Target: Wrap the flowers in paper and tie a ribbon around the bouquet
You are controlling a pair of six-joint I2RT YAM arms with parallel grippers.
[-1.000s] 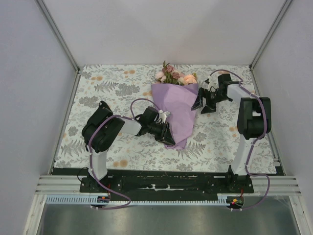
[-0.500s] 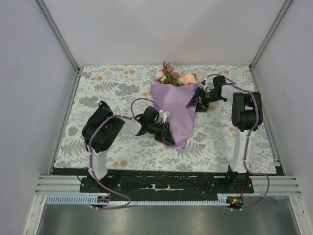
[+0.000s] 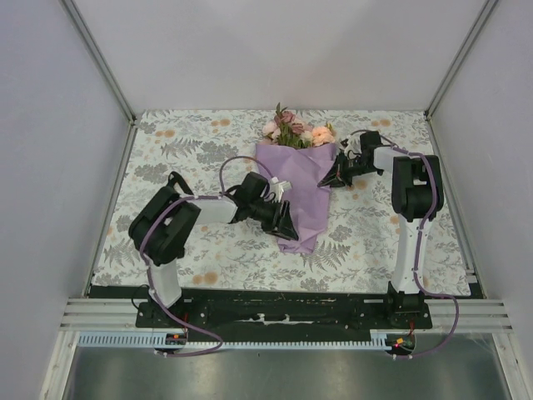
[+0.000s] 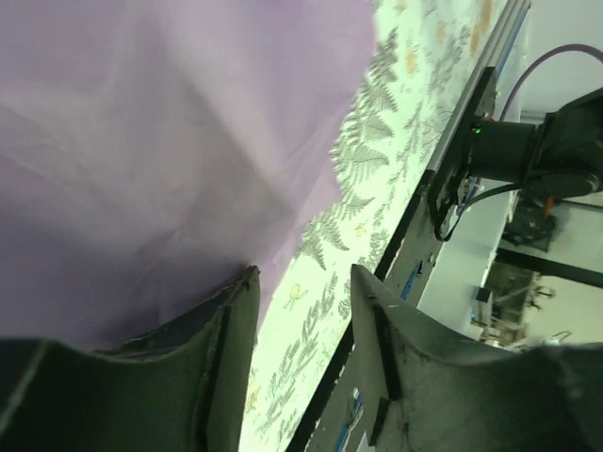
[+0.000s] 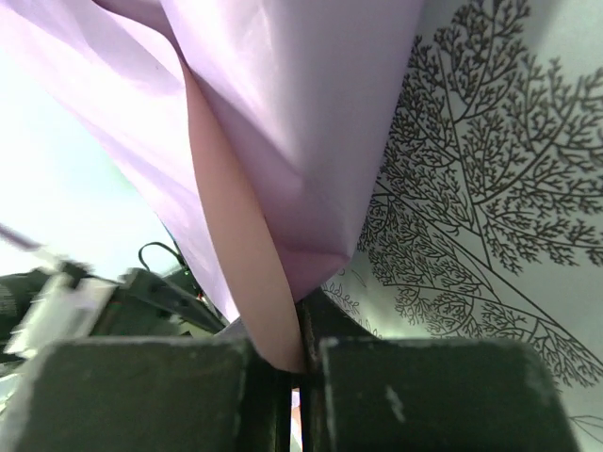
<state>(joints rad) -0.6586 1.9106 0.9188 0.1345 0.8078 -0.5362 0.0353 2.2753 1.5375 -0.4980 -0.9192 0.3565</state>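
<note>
right claw (image 5: 300,356) clamped, paper (image 5: 283,122) edge between fingers

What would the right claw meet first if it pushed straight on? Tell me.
The right claw, shut on the paper, points into the bouquet, so it would likely press that paper first; depth behind it is unclear.

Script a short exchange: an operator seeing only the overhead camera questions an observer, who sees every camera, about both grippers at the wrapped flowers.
Operator: Has the right gripper caught the paper?
Observer: Yes. Its wrist camera shows the fingers shut on a folded corner, pink underside showing.
Operator: And the left gripper?
Observer: Its wrist camera shows its fingers apart, only tablecloth between them; the paper lies beside one finger.
</note>
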